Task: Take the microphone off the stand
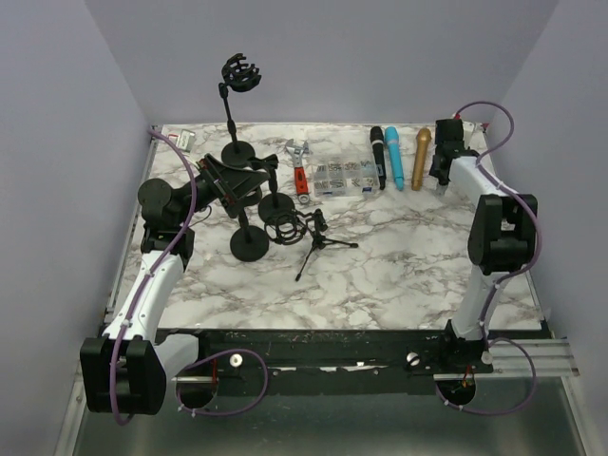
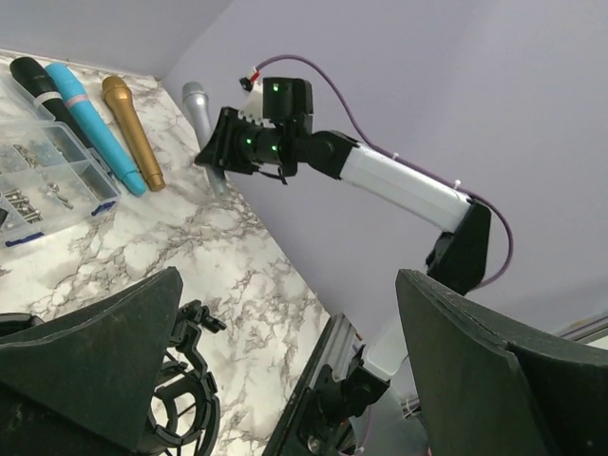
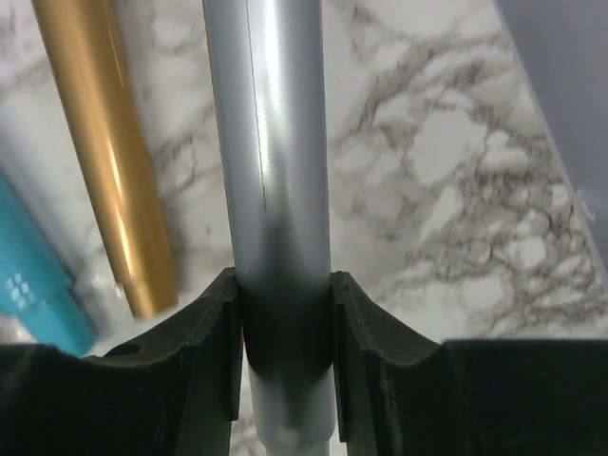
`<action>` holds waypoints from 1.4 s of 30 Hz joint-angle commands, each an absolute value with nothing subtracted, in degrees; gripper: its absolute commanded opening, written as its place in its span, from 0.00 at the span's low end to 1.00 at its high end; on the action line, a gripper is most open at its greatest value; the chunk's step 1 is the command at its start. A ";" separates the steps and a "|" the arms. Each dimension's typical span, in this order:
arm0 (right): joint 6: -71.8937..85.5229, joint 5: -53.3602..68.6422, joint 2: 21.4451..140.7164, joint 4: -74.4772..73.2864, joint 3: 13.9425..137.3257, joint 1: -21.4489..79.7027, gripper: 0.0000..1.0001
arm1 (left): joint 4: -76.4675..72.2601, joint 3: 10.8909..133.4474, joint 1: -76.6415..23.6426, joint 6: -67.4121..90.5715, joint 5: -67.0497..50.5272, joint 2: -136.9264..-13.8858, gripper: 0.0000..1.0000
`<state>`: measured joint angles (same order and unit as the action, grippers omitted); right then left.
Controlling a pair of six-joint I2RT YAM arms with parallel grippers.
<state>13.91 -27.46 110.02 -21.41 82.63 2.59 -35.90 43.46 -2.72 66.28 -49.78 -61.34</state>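
The counter [image 1: 399, 275] is white marble veined in grey, and the walls [image 1: 332, 57] are pale lavender. At the far right lie a black microphone [image 1: 377, 157], a turquoise microphone [image 1: 394, 159] with a pink band, and a gold microphone [image 1: 421, 157]. The silver microphone [image 3: 271, 190] has a soft metallic sheen between the matte black pads of the right end effector [image 3: 283, 323]. The left end effector [image 2: 290, 285] is matte black too. The stands [image 1: 249, 245] on the left half are black. The wrench [image 1: 300, 179] has a red handle. The organiser box [image 1: 345, 178] is clear with blue clips. The arm links [image 1: 142, 304] are white with black joints, and the cables [image 1: 485, 103] are purple.
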 commanded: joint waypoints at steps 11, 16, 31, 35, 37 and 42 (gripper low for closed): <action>5.84 -19.84 132.34 -25.52 106.80 -2.76 0.03 | -37.78 43.55 -2.38 67.10 -49.28 -61.61 0.99; 5.42 -15.64 133.49 -24.84 105.22 -2.80 0.04 | -37.70 43.51 -2.40 67.15 -49.28 -62.29 0.98; 3.05 -4.86 132.85 -22.47 103.52 -2.59 0.20 | -36.42 43.51 -2.41 66.00 -48.95 -63.28 0.99; 1.91 -3.05 132.63 -21.56 102.28 -2.12 0.23 | -36.47 43.42 -2.43 66.01 -48.95 -63.29 0.99; 1.61 -3.09 132.66 -21.50 102.09 -1.61 0.25 | -36.47 43.42 -2.42 66.01 -48.95 -63.27 0.99; 1.54 -3.61 132.38 -21.18 101.28 -0.97 0.35 | -36.56 43.42 -2.39 66.18 -48.93 -63.33 0.98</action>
